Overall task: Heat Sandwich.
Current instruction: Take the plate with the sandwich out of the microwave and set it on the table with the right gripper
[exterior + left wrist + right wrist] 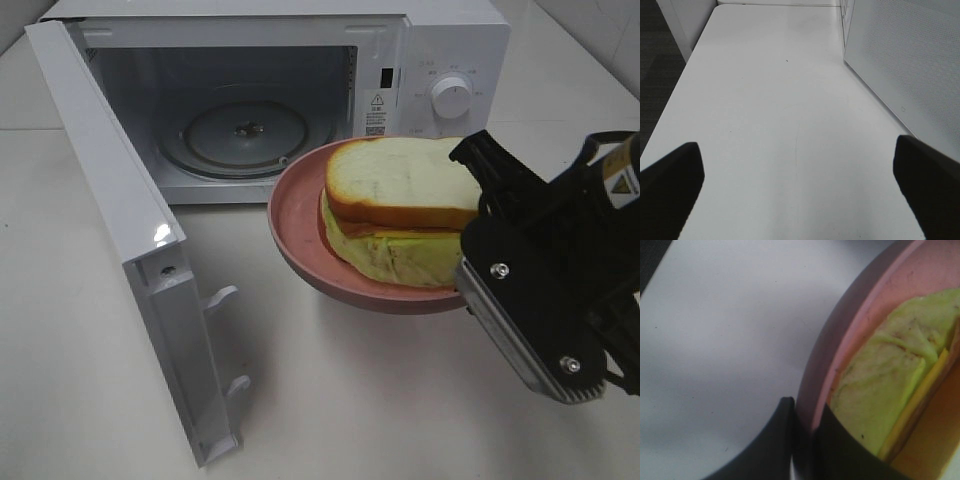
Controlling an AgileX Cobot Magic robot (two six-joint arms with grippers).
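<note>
The round pink plate (300, 215) bearing the yellow-green sandwich (400, 215) is held aloft, rim clamped by the right fingers (805, 435), and judged ready for the open white microwave (250, 120); left fingers (670, 175) are spread apart.

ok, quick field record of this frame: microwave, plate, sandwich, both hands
microwave: door swung open, turntable bare
plate: pink, lifted in front of the opening, not yet inside
sandwich: on the plate, bread on top, green layer below
right hand: shut on the plate rim
left hand: open, holding nothing, over the table
</note>
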